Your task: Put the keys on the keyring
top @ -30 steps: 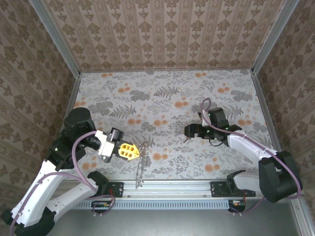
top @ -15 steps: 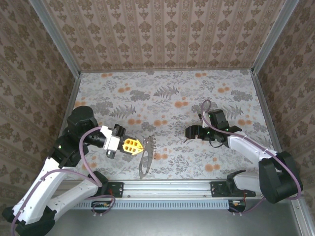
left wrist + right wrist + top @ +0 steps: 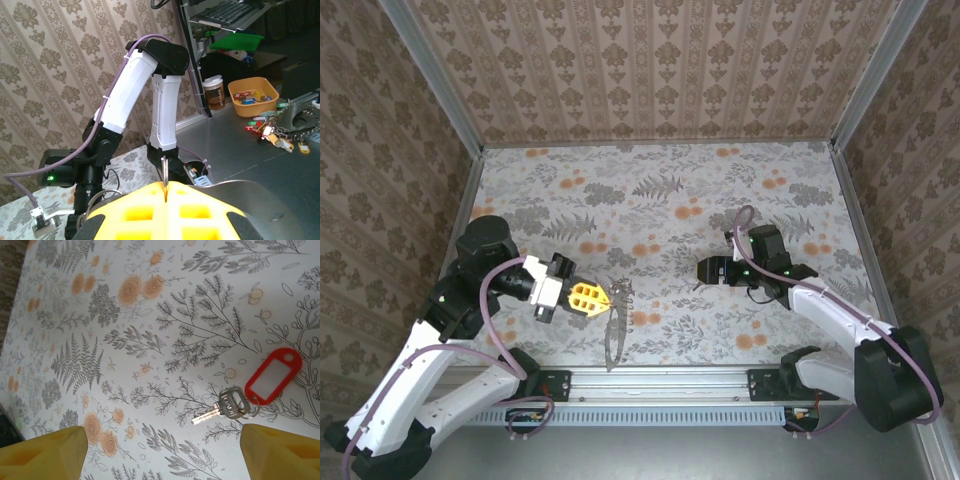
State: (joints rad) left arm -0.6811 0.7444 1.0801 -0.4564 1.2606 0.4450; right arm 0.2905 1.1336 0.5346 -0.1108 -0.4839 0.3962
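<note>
Left gripper: the left gripper (image 3: 606,297) has its 2 yellow fingers (image 3: 135,212) pressed together. They pinch the big, thin, round hoop of dull brown-grey metal, the keyring (image 3: 615,330).
Where the keyring is: it hangs down from the left fingertips, near the front edge of the flowery table (image 3: 720,190). It is turned so that it looks very thin from above. I cannot tell if its low end touches the table. In the left wrist view its thin edge pokes up from between the 2 fingers.
Right gripper: the right gripper (image 3: 705,268) is spread wide. Nothing is between its 2 yellow fingers (image 3: 45,452). It hovers over the key.
Where the keys are: 1 tiny silvery metal key (image 3: 222,408) lies flat on the table. A small ring joins it to a red, long plastic tag (image 3: 273,375). No finger touches them.
How far apart: the key and the keyring are well apart, on 2 different sides of the table.
What is done: I think only the first part is done. The hoop is picked up and held ready.
What is left: the key is not yet grabbed. It has to be lifted, carried to the hoop and slipped on.
Writing: the white window on the tag is blank. The key head has tiny marks, too small to read.
</note>
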